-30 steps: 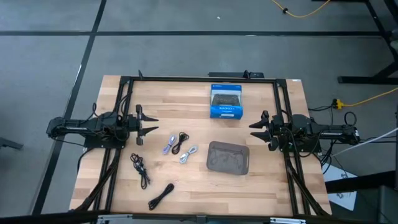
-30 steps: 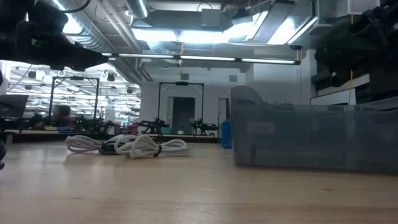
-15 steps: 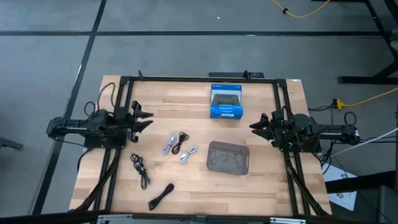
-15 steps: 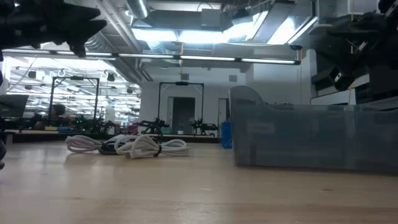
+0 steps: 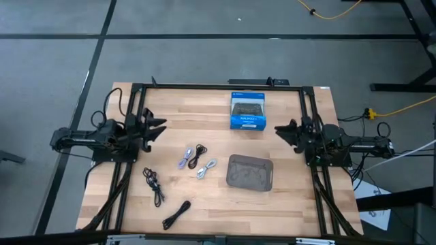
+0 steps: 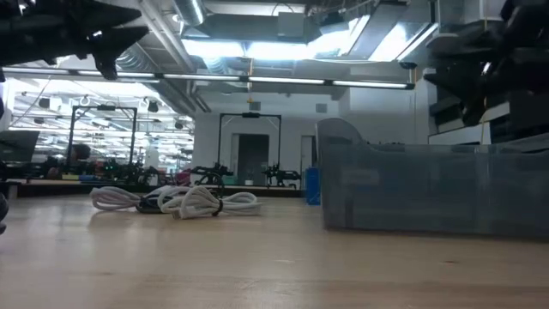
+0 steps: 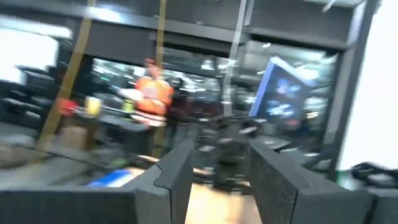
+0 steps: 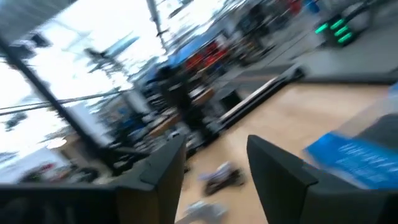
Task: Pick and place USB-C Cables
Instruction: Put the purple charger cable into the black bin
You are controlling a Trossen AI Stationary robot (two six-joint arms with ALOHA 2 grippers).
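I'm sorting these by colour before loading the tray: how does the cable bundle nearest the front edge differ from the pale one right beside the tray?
The front cable bundle is black; the pale bundle is whitish grey. The black one lies stretched long and slanted, far from the grey tray; the pale one is shorter, close to the tray's left wall. Both lie loose on the wooden table, outside the tray, untouched by either gripper.

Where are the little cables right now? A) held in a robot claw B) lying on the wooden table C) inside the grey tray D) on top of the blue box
B: the high view shows the cable bundles, like the white cable and the black cable, lying on the wooden table beside the grey tray, with neither claw on them.
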